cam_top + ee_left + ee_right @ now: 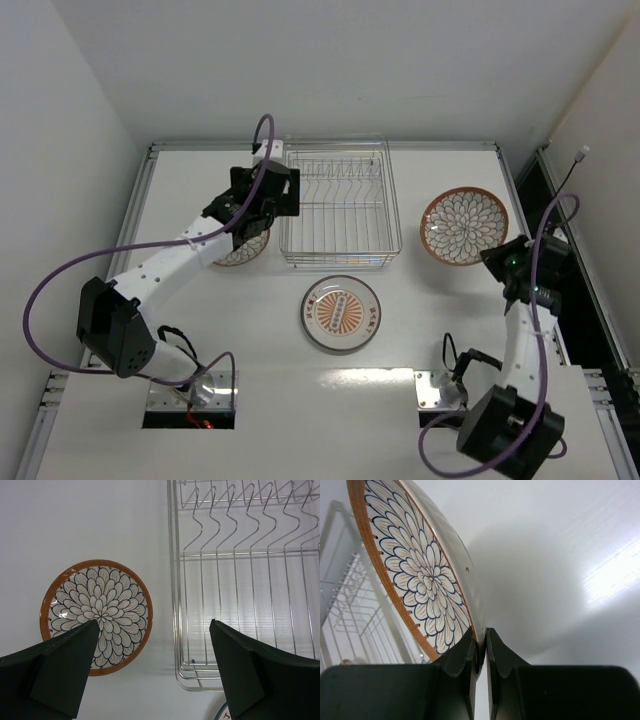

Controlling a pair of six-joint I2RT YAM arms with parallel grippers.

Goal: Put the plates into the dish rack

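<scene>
Black fingers of the right pincer (480, 636) are drawn almost together, with only the rim of the right petal plate (415, 575) between them. They pinch its brown-orange edge at the near side. Its white underside faces one finger and its dark-outlined petals face the other. Seen from above, this plate sits right of the dish rack (340, 205) and apart from it. It throws a soft shadow on the table, and whether it rests on the surface cannot be told.

The left pincer (154, 630) is spread wide and holds nothing. It hangs above the strip of table between the left petal plate (96, 616) and the rack's left side. One fingertip overlaps that plate's near-left rim in the wrist view, and the other overlaps the rack's wire floor. Neither finger touches anything. This plate lies flat just left of the rack, largely covered by the left arm in the overhead view.

The medallion plate (341, 313) lies flat near the table's middle, just nearer than the rack. Reddish marks ring its orange centre, too small to read.

No plate stands among the rack's silver tines. The table (200, 330) is white with a metal rail along its edges, and plain white walls (350, 60) close it in.
</scene>
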